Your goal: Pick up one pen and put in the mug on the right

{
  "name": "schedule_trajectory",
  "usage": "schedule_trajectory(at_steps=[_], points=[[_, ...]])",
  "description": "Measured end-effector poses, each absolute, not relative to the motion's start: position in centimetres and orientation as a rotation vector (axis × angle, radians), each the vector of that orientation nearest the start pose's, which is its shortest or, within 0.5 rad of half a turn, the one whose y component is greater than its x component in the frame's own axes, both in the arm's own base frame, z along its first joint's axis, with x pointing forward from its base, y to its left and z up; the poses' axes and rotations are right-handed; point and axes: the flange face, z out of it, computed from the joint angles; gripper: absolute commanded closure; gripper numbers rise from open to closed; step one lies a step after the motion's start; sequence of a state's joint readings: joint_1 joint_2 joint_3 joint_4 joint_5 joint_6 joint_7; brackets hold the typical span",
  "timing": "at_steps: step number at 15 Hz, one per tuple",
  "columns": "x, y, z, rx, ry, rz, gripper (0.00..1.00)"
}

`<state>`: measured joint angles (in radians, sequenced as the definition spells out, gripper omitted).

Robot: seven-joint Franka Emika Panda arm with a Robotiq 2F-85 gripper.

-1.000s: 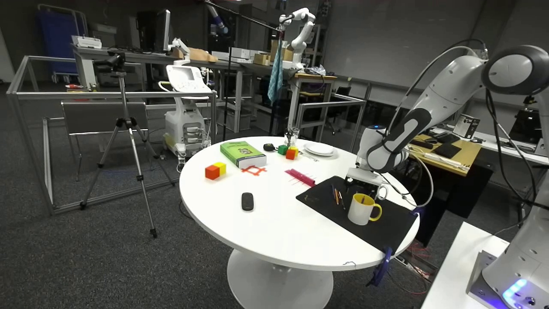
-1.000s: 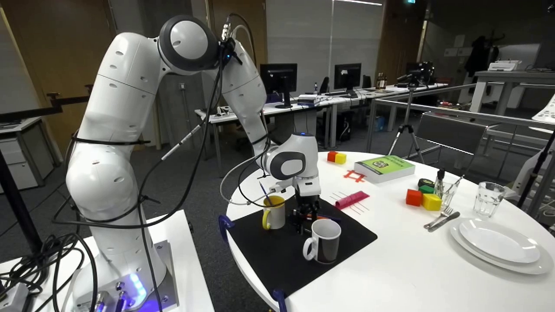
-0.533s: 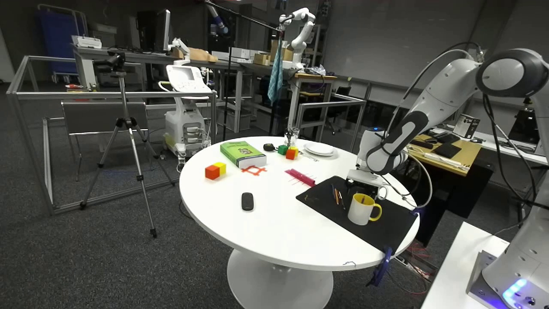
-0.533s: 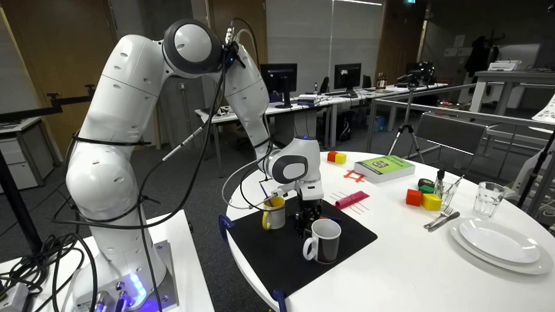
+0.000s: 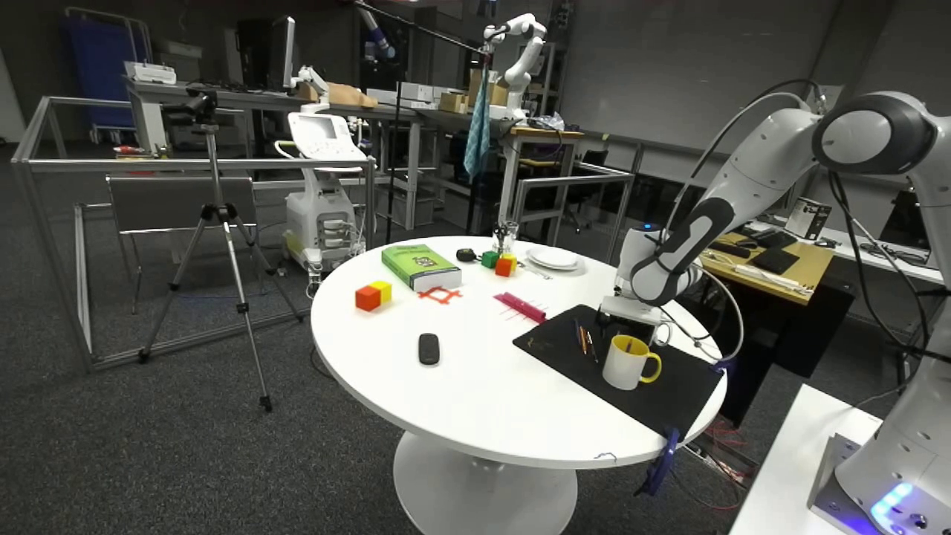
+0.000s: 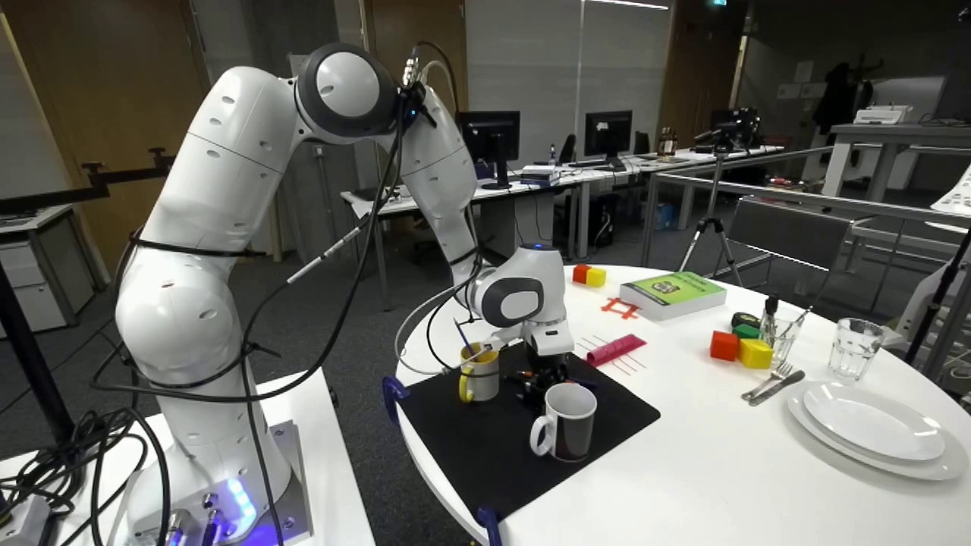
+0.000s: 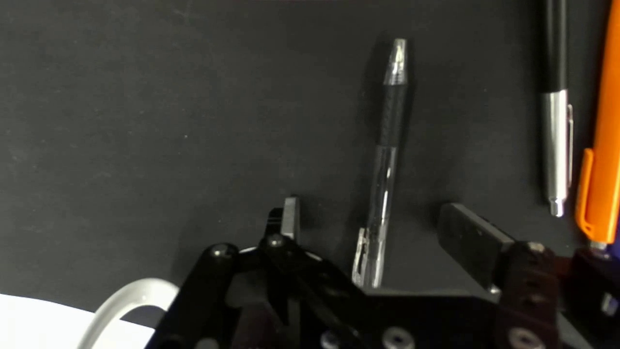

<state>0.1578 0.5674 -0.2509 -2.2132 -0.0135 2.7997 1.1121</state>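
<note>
In the wrist view a clear pen (image 7: 385,165) with a dark grip lies on the black mat. My gripper (image 7: 370,215) stands open around its clip end, with a gap on each side. To the right lie a black-and-silver pen (image 7: 556,131) and an orange pen (image 7: 608,145). In an exterior view the mug on the right is the white one with a dark front (image 6: 573,425), just in front of my gripper; its handle (image 7: 128,295) probably shows in the wrist view. The yellow-lined mug (image 6: 483,379) on the left holds a blue pen (image 6: 463,334).
The black mat (image 6: 463,447) is fixed to the round white table by blue clamps (image 6: 491,525). Farther off are a pink tube (image 6: 616,349), a green book (image 6: 671,294), coloured cubes (image 6: 724,345), cutlery, glasses (image 6: 856,349), white plates (image 6: 872,425) and a black mouse (image 5: 429,349).
My arm has come down and shifted slightly rightward in the exterior view with both mugs, lowering my gripper beside the white mug. The mugs have not moved.
</note>
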Motion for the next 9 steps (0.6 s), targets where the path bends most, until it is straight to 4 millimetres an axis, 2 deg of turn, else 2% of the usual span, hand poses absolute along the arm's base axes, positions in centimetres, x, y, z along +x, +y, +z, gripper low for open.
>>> schedule_trajectory(at_steps=[6, 7, 9], points=[[54.93, -5.88, 13.48, -2.734, 1.730, -0.181, 0.95], [54.96, -5.95, 13.54, -2.736, 1.726, -0.182, 1.00], [55.00, -6.02, 13.61, -2.741, 1.718, -0.185, 0.96]])
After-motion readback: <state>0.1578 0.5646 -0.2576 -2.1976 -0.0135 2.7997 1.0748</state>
